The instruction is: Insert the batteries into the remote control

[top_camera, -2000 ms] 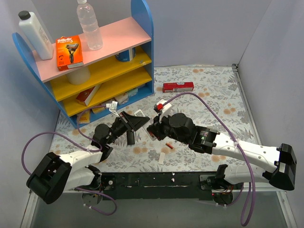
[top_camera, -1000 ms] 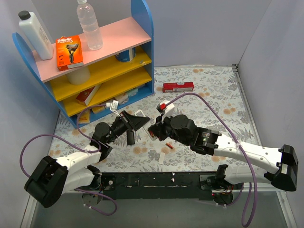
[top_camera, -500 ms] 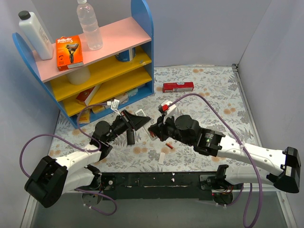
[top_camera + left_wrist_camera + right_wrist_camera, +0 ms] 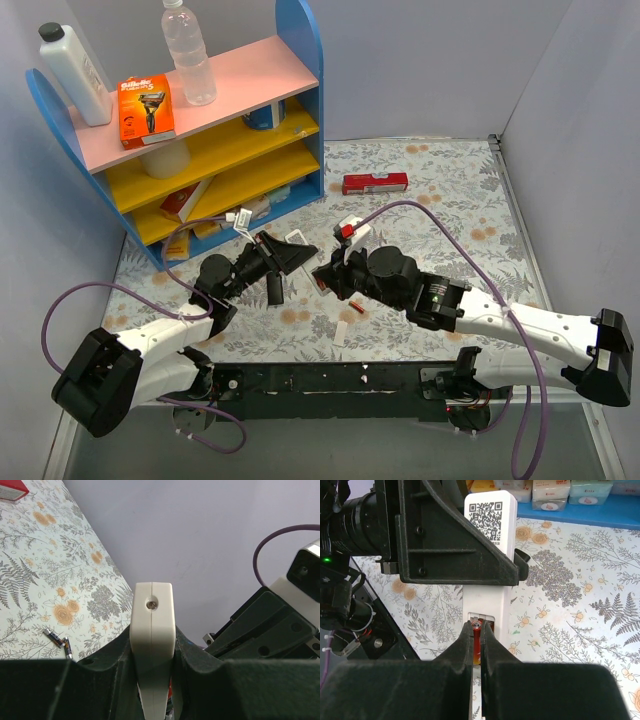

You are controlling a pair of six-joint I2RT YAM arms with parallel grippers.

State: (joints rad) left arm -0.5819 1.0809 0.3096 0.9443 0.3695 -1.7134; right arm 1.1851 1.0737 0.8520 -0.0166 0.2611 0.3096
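Your right pincer (image 4: 476, 630) is clamped on a thin red battery (image 4: 477, 636). The battery's metal tip sits right at the open battery slot (image 4: 482, 618) in the back of the white remote (image 4: 490, 515). Just ahead of that pincer, the left pincer (image 4: 152, 654) is closed on the remote's front and back faces and holds it up off the table (image 4: 440, 190). Two spare batteries (image 4: 57, 639) lie on the table, well below and to the right of the left pincer.

The main risk appears to be the line of entry. If the battery arrives slightly tilted, its tip will likely catch the slot's rim, and the battery will pivot or squirt out of the right pincer. A firm push could also slide the remote through the left pincer, because only its smooth faces are held. The right fingertips look about as wide as the slot, so they may jam against its walls before the battery seats.

You cannot tell from these views which way the slot's contacts face, so the battery may go in reversed. If it drops, it would probably land beneath the pincers and roll away.
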